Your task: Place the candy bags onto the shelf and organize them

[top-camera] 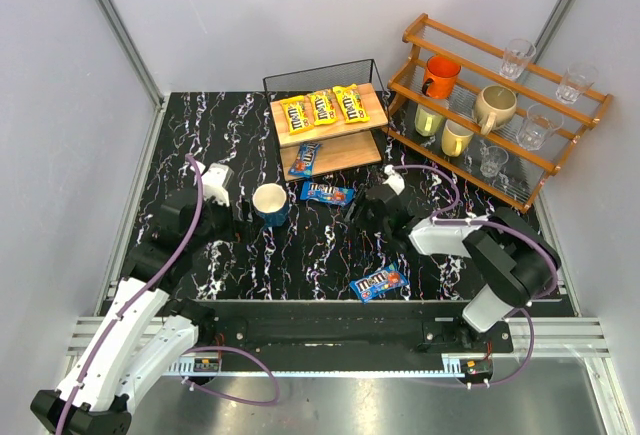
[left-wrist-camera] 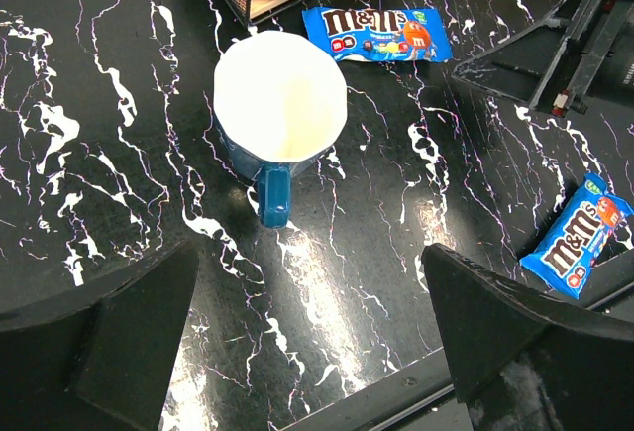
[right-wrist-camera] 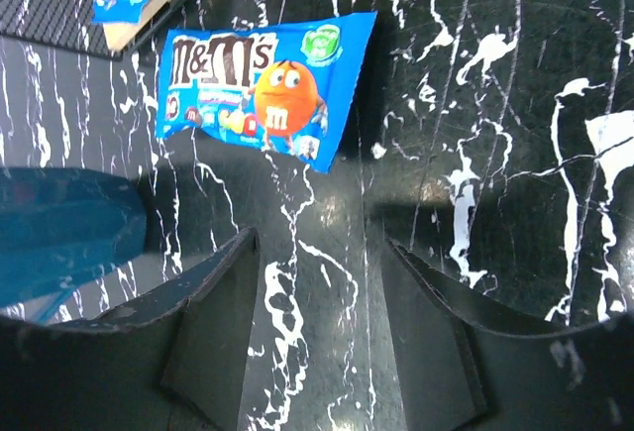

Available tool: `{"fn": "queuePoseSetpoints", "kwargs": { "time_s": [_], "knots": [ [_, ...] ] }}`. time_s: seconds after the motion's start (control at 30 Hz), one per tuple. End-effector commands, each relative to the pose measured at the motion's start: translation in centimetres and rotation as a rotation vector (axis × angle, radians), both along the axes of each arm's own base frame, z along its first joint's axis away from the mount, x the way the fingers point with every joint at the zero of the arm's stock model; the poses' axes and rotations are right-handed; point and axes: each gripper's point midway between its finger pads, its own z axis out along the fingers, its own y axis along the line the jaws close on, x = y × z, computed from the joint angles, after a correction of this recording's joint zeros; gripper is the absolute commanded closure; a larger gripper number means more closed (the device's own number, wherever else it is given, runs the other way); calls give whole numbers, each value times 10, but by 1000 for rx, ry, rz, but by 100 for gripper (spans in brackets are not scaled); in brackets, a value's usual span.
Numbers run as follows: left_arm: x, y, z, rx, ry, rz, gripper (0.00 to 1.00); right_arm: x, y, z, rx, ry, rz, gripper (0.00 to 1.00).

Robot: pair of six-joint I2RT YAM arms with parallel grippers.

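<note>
Left end effector (left-wrist-camera: 309, 253): low over the black marbled desk (top-camera: 250, 255), fingers well apart with nothing between them. Both fingers show up to their tips, at the bottom corners of the left wrist view. Just ahead of it is a blue mug (left-wrist-camera: 280, 99) with a white inside, upright, handle pointing back at the fingers; it seems empty. The shelf (top-camera: 350, 152) is behind the mug. Three yellow candy bags (top-camera: 323, 107) lie side by side on its top board. One blue bag (top-camera: 305, 159) is on the lower board, its far end hidden under the top board, and both wrist views cut it off at the frame edge. A second blue packet (right-wrist-camera: 263, 84) lies flat on the desk just in front of the shelf. Right end effector (right-wrist-camera: 319, 243): fingers spread, empty, the packet a little ahead of the tips; the mug is a blue blur at that view's left edge. A third blue packet (top-camera: 379, 282) sits near the front edge, well apart from the shelf. Far right is an orange-brown rack (top-camera: 560, 90) with mugs and glasses.
</note>
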Motion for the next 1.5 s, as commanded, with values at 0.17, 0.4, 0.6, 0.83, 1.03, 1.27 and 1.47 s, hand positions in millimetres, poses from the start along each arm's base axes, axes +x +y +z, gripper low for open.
{"fn": "queuePoseSetpoints", "kwargs": {
  "time_s": [0.17,0.4,0.6,0.83,1.03,1.27,1.47],
  "knots": [
    [6,-2,13,-25,-51,8,1,25,-5,-13,220,66,-150,40],
    [6,-2,13,-23,-50,7,1,39,-4,-16,277,86,-157,42],
    [5,-3,13,-26,-52,3,1,47,0,-23,342,116,-145,50],
    [5,-3,13,-28,-48,1,1,54,7,-32,348,137,-122,52],
    [5,-3,12,-25,-48,0,1,55,11,-31,359,129,-94,67],
    [6,-4,10,-24,-39,-4,1,56,15,2,420,-32,-3,100],
    [5,-6,12,-28,-41,-11,1,58,7,56,486,-236,7,100]
  ]
}}
